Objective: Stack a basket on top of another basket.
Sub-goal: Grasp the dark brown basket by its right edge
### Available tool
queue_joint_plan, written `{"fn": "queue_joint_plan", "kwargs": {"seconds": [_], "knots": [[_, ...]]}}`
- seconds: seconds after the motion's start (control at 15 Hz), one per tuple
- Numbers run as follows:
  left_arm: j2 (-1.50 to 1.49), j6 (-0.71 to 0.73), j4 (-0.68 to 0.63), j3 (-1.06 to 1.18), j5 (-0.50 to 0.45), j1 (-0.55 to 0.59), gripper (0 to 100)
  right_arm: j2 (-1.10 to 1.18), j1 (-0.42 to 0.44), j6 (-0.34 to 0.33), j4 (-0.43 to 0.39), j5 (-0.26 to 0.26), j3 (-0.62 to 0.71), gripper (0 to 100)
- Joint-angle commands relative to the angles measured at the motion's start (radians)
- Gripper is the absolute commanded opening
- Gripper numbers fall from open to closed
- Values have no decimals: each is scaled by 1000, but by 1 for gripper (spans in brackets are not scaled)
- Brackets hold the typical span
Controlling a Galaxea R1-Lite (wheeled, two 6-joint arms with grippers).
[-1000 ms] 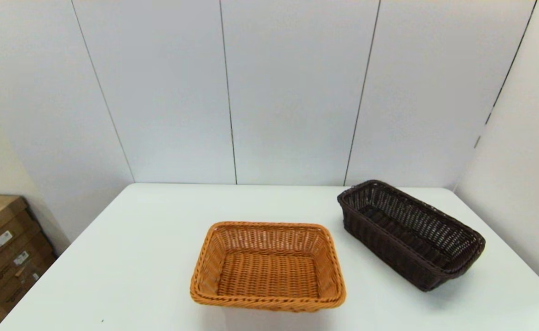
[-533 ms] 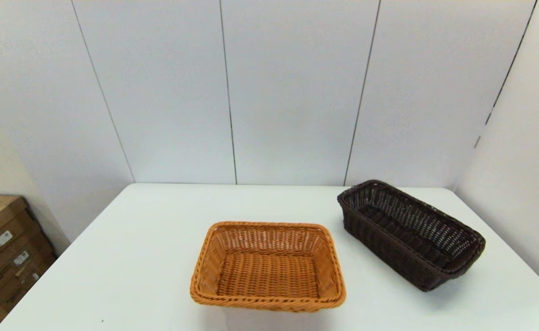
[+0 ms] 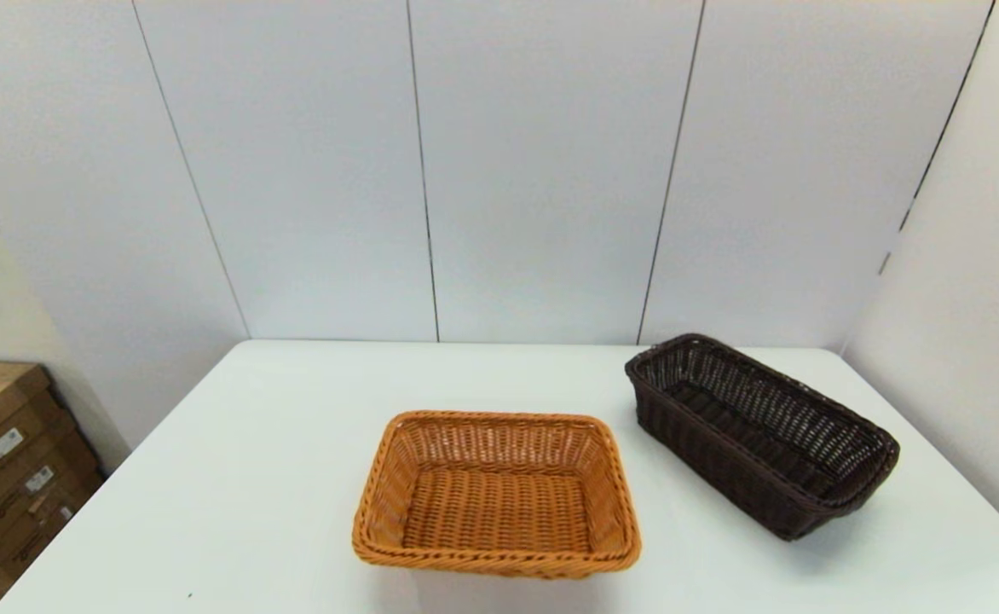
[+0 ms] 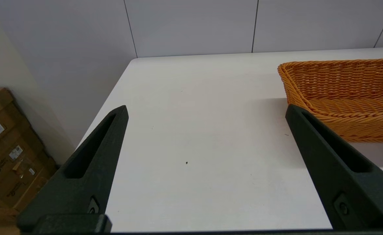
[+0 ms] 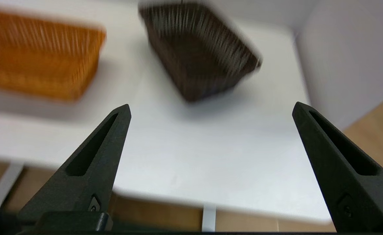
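Start of the stacking task, as I read it from my station. The dark brown basket [image 3: 759, 433] sits on the white table [image 3: 235, 495] at my right rear, its long axis running diagonally from the far centre toward the near right edge; the orange basket [image 3: 497, 493] sits near the front centre, squared to the robot, well apart from the dark one. Neither arm appears in the head view. My right gripper [image 5: 211, 109] hangs off the near edge of the table with its jaws spread wide and empty; the dark brown basket lies ahead of it and slightly toward the centre, presenting its near short end. My left gripper [image 4: 206, 109] hovers over the bare left part of the table, jaws likewise spread and empty, with the orange basket off to its inner side. I judge the right arm the nearer one for the pick; the jaws will need to turn to straddle a wall of the diagonally lying basket. Cardboard boxes [image 3: 5, 465] stand on the floor at left.
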Motion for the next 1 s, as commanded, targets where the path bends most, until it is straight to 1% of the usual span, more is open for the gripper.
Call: {"fn": "queue_joint_plan", "kwargs": {"seconds": [0.07,0.33,0.53,0.67,0.73,1.0], "knots": [[0,1,1,2,1,0,100,161,-7,-1,32,-10,4,100],[0,1,-1,2,1,0,100,329,-7,0,27,-24,-5,100],[0,1,1,2,1,0,100,432,-7,0,30,-30,-36,100],[0,1,1,2,1,0,100,503,-5,0,35,-83,-73,100],[0,1,-1,2,1,0,100,544,-5,0,33,-93,-89,100],[0,1,1,2,1,0,100,651,2,2,32,-93,-142,100]]}}
